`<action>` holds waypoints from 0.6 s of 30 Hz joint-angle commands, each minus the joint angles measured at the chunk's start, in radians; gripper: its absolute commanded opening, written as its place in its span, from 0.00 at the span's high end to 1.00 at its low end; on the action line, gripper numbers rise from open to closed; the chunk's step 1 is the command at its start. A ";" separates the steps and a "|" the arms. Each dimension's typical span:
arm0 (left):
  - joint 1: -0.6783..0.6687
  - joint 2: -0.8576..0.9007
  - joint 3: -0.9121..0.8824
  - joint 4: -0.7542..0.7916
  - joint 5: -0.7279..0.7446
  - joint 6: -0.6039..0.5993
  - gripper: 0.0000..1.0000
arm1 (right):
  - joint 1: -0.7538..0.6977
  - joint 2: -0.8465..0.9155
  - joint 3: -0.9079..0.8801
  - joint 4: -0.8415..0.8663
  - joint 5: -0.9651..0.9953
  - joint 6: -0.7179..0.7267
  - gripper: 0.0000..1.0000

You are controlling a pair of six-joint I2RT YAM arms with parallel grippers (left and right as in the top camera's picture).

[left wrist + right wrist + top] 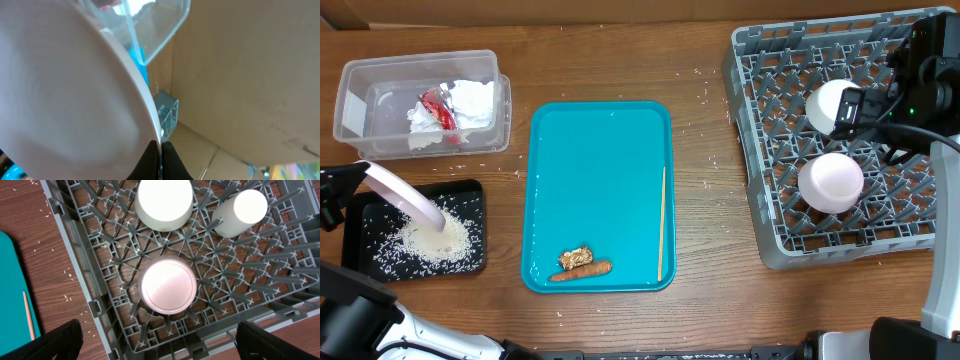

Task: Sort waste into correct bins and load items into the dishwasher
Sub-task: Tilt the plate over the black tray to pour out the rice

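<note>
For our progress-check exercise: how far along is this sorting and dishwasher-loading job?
Done: napkin and wrapper in the clear tub; three dishes in the rack. In hand: left gripper tips a plate over the rice on the black tray. Left: carrot, nut lump and stick on the teal tray.

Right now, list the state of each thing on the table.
plate: tilted over black tray.
left gripper: shut on plate rim.
rice: piled on black tray.
right gripper: open above dish rack.
napkin, red wrapper: inside clear tub.
stick, carrot, lump: lying on teal tray.
bowl, cup, pinkish dish: in dish rack.
</note>
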 commanded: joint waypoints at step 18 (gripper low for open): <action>-0.515 -0.387 0.003 0.013 -0.388 0.073 0.96 | -0.003 -0.003 0.008 0.004 0.008 -0.001 0.00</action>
